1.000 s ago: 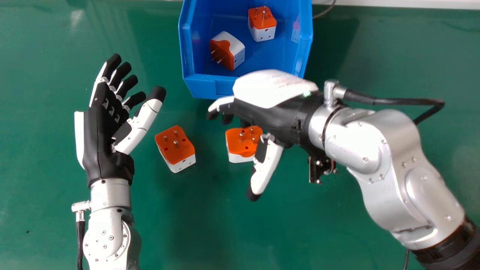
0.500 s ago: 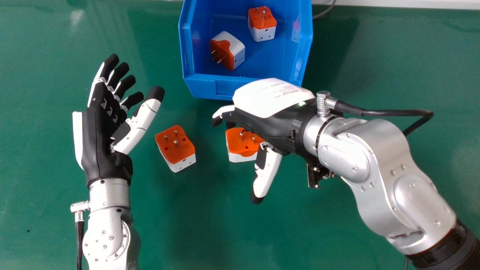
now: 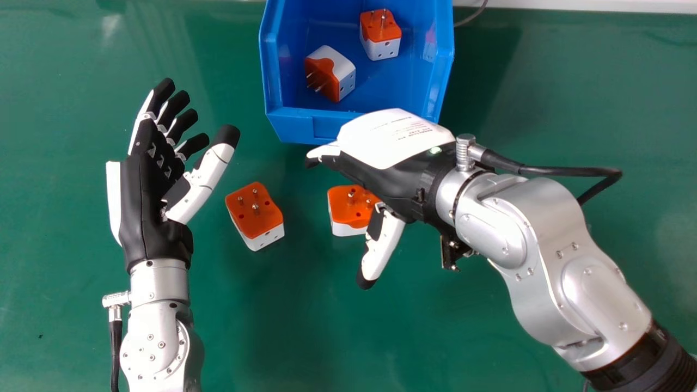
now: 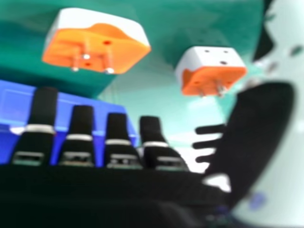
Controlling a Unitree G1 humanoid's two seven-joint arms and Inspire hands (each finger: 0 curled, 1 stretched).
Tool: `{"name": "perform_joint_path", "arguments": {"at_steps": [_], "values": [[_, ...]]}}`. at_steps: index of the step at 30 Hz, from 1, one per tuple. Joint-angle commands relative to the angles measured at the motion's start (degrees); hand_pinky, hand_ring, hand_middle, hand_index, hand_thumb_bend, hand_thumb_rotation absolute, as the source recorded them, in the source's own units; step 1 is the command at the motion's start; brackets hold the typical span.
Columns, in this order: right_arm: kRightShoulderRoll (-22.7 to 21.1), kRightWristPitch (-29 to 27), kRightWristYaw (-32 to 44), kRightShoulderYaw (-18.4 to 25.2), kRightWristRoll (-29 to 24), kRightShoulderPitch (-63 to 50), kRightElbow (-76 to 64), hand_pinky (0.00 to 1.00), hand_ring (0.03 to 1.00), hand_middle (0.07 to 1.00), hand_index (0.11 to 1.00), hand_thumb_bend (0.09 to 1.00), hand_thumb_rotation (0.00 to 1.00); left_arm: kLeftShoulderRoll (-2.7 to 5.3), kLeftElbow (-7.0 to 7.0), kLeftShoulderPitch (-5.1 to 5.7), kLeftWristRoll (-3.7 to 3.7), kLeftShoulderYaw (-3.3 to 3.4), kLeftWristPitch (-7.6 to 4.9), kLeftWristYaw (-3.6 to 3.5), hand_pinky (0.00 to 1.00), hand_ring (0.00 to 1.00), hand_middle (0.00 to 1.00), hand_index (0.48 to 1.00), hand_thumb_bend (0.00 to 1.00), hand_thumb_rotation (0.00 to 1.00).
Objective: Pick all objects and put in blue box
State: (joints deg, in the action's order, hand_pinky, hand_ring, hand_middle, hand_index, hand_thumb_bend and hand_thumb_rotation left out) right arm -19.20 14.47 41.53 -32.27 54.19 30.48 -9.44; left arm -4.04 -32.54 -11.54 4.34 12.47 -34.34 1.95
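Hand, left: relaxed and empty.
Plug, left: on the table, just beside the left hand's thumb.
Box: beyond the right hand, with two plugs in it.
Plug, right: partly under the right hand; best straddled low between fingers and thumb, squeezed on its body below the prongs, then raised above the rim.
Hand, right: spread, gripping nothing; small print on its white cover.
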Motion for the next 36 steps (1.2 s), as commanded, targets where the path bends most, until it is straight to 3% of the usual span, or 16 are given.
{"name": "perform_joint_path", "arguments": {"at_steps": [1,2,4,8,10,15,23,26,28,31,34,36], "values": [[0.5,0.2,-0.4,0.6,0.7,0.4,-1.3,0.72,0.879,0.906,0.885,0.878,0.24,-0.72,0.56,-0.38,-1.22,-0.35,-1.07,0.65,0.77,0.85,0.87,0.870,0.75,0.31],[0.6,0.3,-0.4,0.5,0.8,0.4,-1.2,0.72,0.879,0.906,0.885,0.878,0.24,-0.67,0.56,-0.40,-1.00,-0.33,-0.99,0.46,0.77,0.85,0.87,0.870,0.75,0.31],[0.6,0.1,-0.6,0.3,1.0,0.5,-0.8,0.74,0.892,0.914,0.891,0.878,0.24,-0.34,0.65,-0.48,0.36,-0.17,-0.86,-0.42,0.77,0.85,0.87,0.869,0.74,0.31],[0.6,-0.4,-1.1,0.0,1.2,0.4,0.0,0.75,0.902,0.920,0.897,0.878,0.24,-0.05,0.80,-0.51,1.45,-0.07,-0.65,-1.12,0.77,0.85,0.87,0.868,0.74,0.31],[0.7,-0.7,-1.3,-0.2,1.2,0.4,0.6,0.76,0.909,0.924,0.901,0.878,0.24,-0.19,0.92,-0.39,1.10,-0.19,-0.66,-0.96,0.77,0.85,0.87,0.868,0.74,0.31],[1.3,-1.0,-3.1,-0.6,1.1,-0.2,2.8,0.76,0.916,0.926,0.905,0.879,0.25,-0.17,0.86,-0.41,1.38,-0.12,-0.76,-1.13,0.77,0.85,0.87,0.870,0.74,0.30],[2.2,-1.7,-6.8,-1.9,1.3,-0.4,8.3,0.75,0.913,0.925,0.906,0.887,0.24,-0.70,0.51,-0.42,-0.67,-0.33,-1.06,0.35,0.77,0.85,0.87,0.870,0.74,0.30],[2.6,-1.8,-8.4,-2.2,1.2,-0.4,10.7,0.75,0.909,0.923,0.905,0.889,0.24,-0.78,0.37,-0.46,-1.03,-0.37,-1.18,0.54,0.77,0.85,0.87,0.868,0.74,0.31],[2.8,-2.0,-9.6,-2.4,1.2,-0.5,12.1,0.75,0.909,0.923,0.905,0.889,0.24,-0.77,0.20,-0.53,-0.78,-0.37,-1.35,0.37,0.77,0.85,0.87,0.868,0.74,0.31],[2.7,-2.6,-11.3,-2.7,1.0,-0.5,13.8,0.74,0.906,0.921,0.905,0.890,0.24,-0.45,0.52,-0.48,0.47,-0.29,-1.12,-0.48,0.77,0.84,0.87,0.867,0.74,0.31],[2.6,-3.6,-12.8,-2.9,0.7,-0.6,15.3,0.74,0.906,0.921,0.905,0.890,0.24,-0.48,0.63,-0.42,0.16,-0.33,-1.13,-0.33,0.77,0.84,0.87,0.867,0.74,0.31],[2.6,-4.2,-13.8,-3.1,0.6,-0.6,16.3,0.74,0.904,0.921,0.904,0.891,0.23,-0.41,0.57,-0.45,0.35,-0.26,-1.11,-0.53,0.77,0.84,0.87,0.867,0.74,0.31]]}}
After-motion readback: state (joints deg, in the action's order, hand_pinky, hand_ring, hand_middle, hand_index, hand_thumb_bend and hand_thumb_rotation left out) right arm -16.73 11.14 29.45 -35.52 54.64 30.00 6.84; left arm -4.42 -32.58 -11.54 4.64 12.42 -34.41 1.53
